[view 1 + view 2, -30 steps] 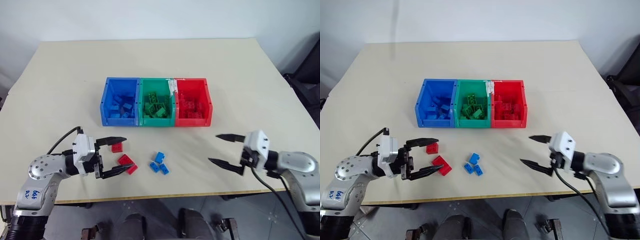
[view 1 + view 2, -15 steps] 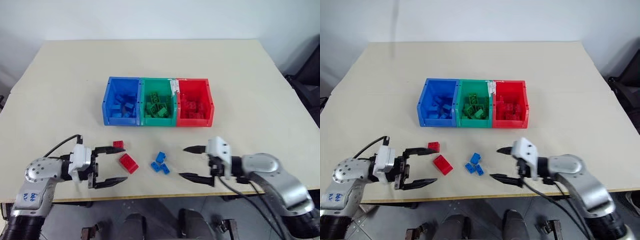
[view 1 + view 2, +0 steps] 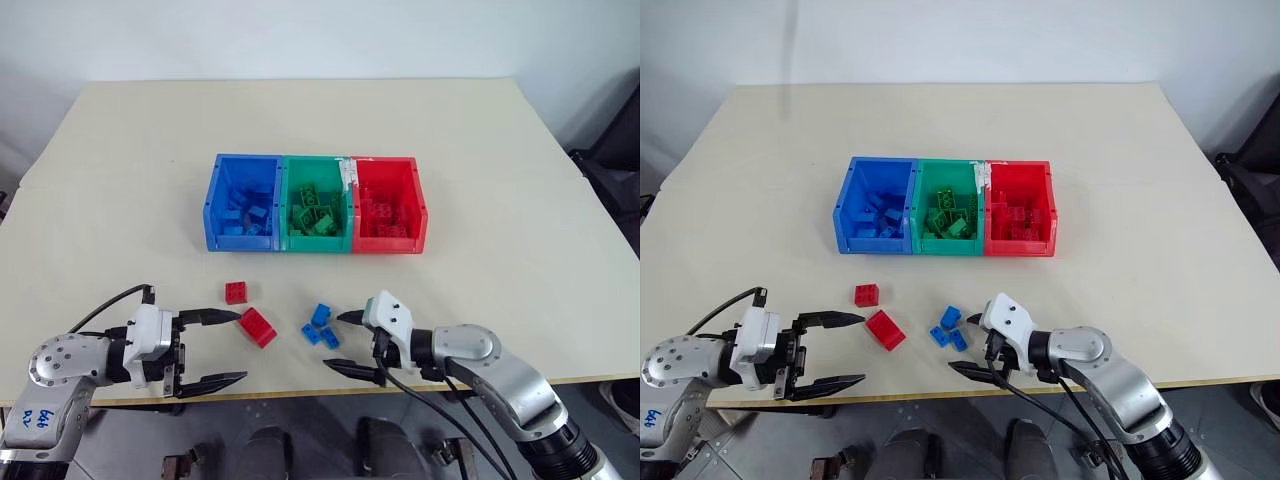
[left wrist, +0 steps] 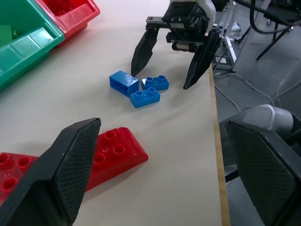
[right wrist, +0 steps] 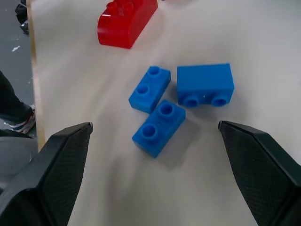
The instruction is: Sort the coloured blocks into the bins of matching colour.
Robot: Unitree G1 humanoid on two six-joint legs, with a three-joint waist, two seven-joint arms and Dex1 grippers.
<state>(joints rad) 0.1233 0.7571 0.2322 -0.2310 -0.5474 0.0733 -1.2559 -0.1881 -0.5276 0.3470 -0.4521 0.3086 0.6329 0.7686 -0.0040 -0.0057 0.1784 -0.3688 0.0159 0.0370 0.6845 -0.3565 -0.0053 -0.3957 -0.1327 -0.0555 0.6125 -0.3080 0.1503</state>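
Bins (image 3: 315, 246) hold colour-matched blocks (image 3: 316, 217): blue, green, red.

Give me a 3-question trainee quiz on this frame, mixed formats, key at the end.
1. How many small blue studded plastic bricks lie loose on the beige table?
2. True or false: the left gripper is shut on the large red studded plastic brick.
3. Which does the right gripper face? A) the blue cluster B) the small red square studded brick C) the red open plastic bin

Key:
1. Three, touching in one cluster.
2. False: its fingers are open and empty, and the brick lies on the table.
3. A: its open fingers point at the cluster from beside it.
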